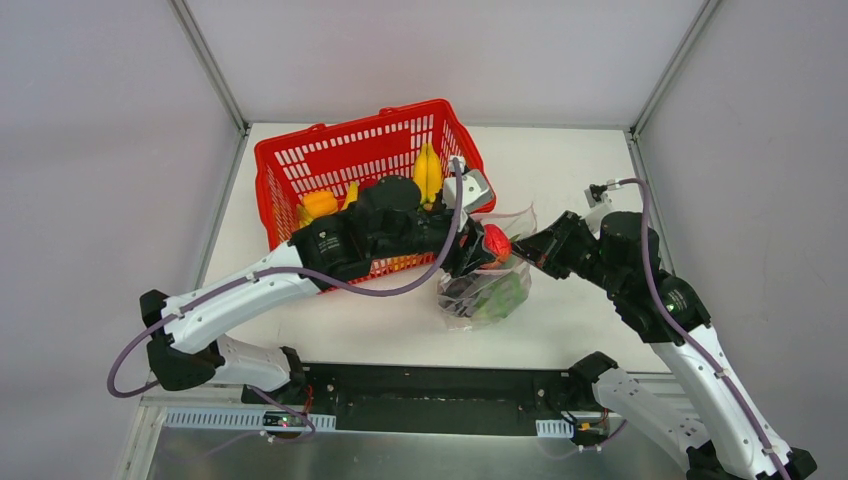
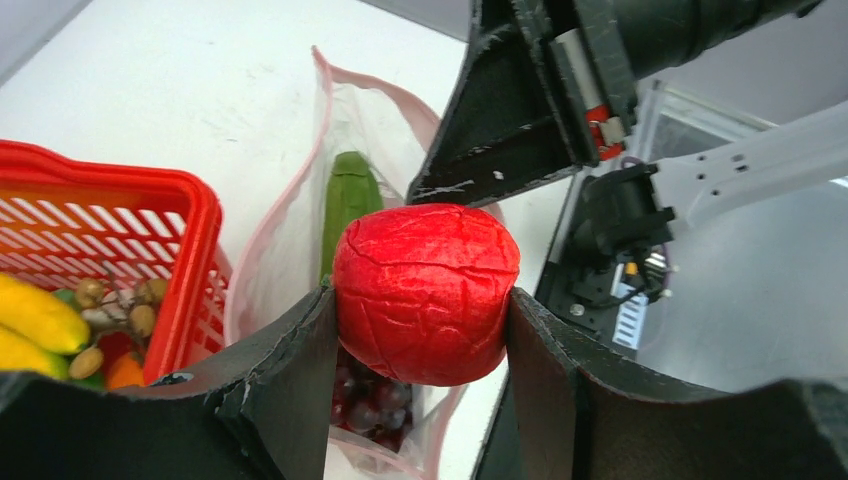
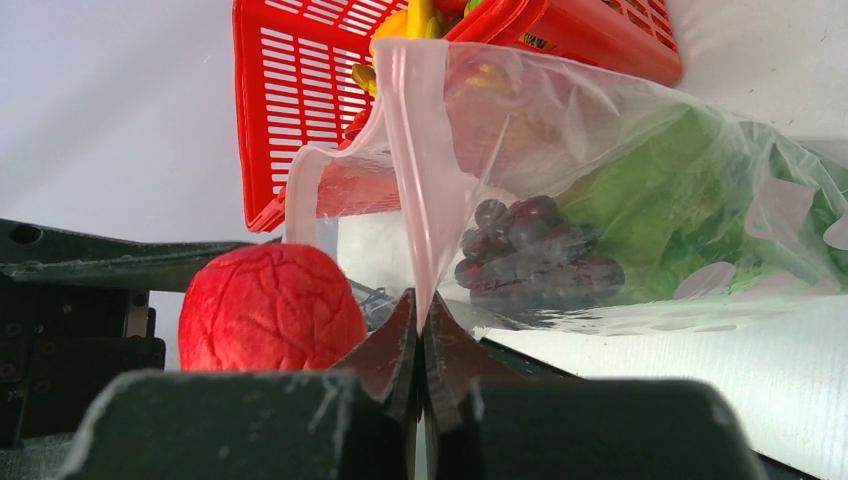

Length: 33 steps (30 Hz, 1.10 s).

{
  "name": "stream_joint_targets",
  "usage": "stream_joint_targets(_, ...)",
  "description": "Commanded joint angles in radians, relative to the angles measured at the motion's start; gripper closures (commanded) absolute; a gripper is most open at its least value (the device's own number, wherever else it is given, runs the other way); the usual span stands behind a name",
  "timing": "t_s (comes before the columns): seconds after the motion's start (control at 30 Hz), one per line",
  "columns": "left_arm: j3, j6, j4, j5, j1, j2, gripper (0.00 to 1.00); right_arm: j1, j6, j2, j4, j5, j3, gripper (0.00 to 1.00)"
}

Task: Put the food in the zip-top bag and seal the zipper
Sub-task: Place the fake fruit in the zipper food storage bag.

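Left claw [image 2: 422,300] fills the front of its wrist view. Two black fingers, half spread, clamp one wrinkled red plastic apple [image 2: 425,260], one finger on each side. Apple sits at the open mouth of the clear crinkly zip-top bag [image 1: 490,298], above the grapes, not down among the contents.

Right claw [image 3: 420,315]: jaws pressed together, pinching the narrow pink zipper strip [image 3: 412,170] and holding that mouth edge up.

Containers: 2.
- Bag lies on the white desk [image 1: 590,180], just beside the basket's near-right corner. Inside: 1 green plastic cucumber [image 2: 347,205], 1 bunch of dark purple grapes [image 3: 535,245], 1 green lettuce piece [image 3: 680,200].
- Red mesh plastic basket [image 1: 330,160] sits back left on the desk. Inside: yellow bananas [image 1: 428,172], 2 countable in the left wrist view; 1 orange-coloured fruit [image 1: 320,205]; 1 cluster of small brown beads [image 2: 115,305], can't tell what it is.

Hidden or unclear:
- Left arm covers the basket's middle and near side from above, so that count is partial.
- Bananas are cut off at the left wrist frame edge.
- Basket is cropped at the top of the right wrist view.
- Only the cucumber's upper part shows; the apple blocks the rest.
- Lettuce outline is blurred by the crinkled plastic and pale spots.
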Motion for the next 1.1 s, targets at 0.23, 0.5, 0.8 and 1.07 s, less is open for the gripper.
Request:
stream_joint_targets(0.23, 0.105, 0.063, -0.068, -0.196, -0.017, 0.076, 0.55, -0.002, 0.000, -0.029, 0.056, -0.006, 0.025, 0.97)
stream_joint_targets(0.5, 0.082, 0.052, -0.036, -0.155, -0.017, 0.063, 0.24, -0.002, -0.003, -0.025, 0.056, -0.005, 0.020, 0.97)
stream_joint_targets(0.8, 0.013, 0.057, 0.024, -0.192, -0.015, -0.025, 0.12, -0.003, -0.007, -0.030, 0.053, 0.002, 0.016, 0.97)
stream_joint_targets(1.07, -0.072, 0.030, 0.055, -0.388, 0.050, -0.114, 0.01, -0.002, -0.025, -0.047, 0.059, 0.009, 0.006, 0.97)
